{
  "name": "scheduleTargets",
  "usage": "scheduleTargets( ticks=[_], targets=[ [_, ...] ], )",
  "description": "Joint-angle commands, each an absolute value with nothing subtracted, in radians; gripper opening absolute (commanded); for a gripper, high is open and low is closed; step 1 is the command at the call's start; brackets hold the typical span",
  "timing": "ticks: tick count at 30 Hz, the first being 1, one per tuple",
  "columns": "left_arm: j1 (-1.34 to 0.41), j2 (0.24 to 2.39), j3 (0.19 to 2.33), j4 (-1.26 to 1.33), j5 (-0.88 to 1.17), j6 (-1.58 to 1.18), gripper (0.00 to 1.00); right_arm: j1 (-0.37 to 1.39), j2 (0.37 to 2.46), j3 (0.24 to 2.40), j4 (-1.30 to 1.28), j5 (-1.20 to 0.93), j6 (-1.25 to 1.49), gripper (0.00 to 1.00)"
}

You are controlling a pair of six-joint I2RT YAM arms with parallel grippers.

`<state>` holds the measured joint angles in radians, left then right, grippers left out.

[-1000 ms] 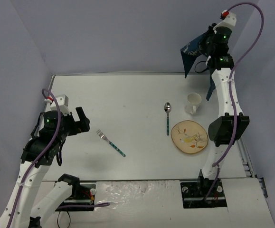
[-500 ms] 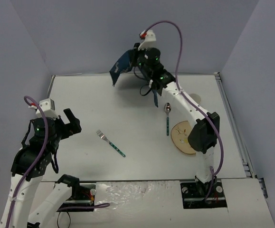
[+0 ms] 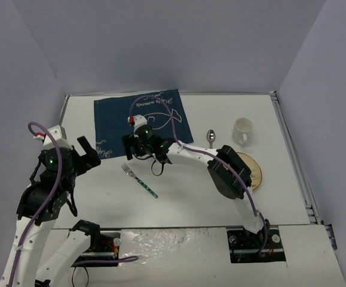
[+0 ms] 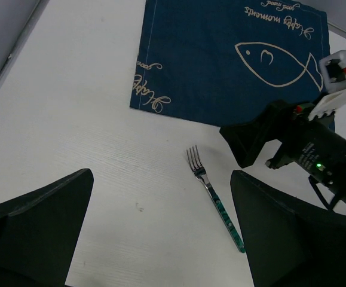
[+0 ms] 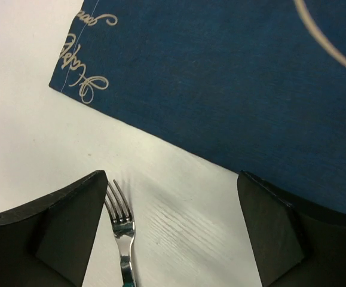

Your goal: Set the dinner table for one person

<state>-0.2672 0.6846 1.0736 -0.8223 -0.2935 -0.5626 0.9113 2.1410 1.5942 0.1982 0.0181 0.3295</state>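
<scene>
The dark blue fish-print mat (image 3: 140,118) lies flat on the white dinner table (image 3: 190,197) at the back left. My right gripper (image 3: 141,148) hovers low over the mat's near edge, open, with nothing between its fingers; in the right wrist view the gripper (image 5: 171,176) frames bare table, the mat (image 5: 220,72) and the fork's tines (image 5: 120,221). The green-handled fork (image 3: 140,180) lies just in front of the mat. My left gripper (image 3: 88,153) stands open and empty at the left, seen in its own view (image 4: 161,174) above the fork (image 4: 213,197).
A spoon (image 3: 210,137), a white cup (image 3: 242,128) and a round patterned plate (image 3: 255,170), partly hidden behind the right arm's elbow, sit at the right. The right arm stretches across the table's middle. Blue walls close in the back and sides.
The right arm swung from the far right corner to the left with the mat hanging from it; the mat now lies flat and the gripper has opened. The left arm shifted slightly left.
</scene>
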Motion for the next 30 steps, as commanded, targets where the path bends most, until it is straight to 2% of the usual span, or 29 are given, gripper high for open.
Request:
scheduleTargets(
  ticks=[1,6,12,21,30],
  targets=[
    [-0.268,0.781,1.048,-0.677,-0.325,-0.627,0.97,0.789,1.909,1.592,0.148,0.031,0.324,0.96],
    [-0.236,0.961,1.027,-0.536,-0.325,-0.647,0.97,0.619,1.86,1.504,0.047,0.012,0.307,0.99],
    [-0.121,1.207,1.039,-0.393,-0.255,-0.678,0.97,0.496,1.887,1.453,0.005,0.011,0.296,1.0],
    [-0.026,1.595,1.166,-0.35,-0.211,-0.654,0.97,0.482,1.987,1.474,-0.026,0.047,0.33,1.0],
    [-0.005,1.736,1.155,-0.305,-0.194,-0.636,0.94,0.488,2.051,1.468,-0.029,0.093,0.334,1.0]
  ],
)
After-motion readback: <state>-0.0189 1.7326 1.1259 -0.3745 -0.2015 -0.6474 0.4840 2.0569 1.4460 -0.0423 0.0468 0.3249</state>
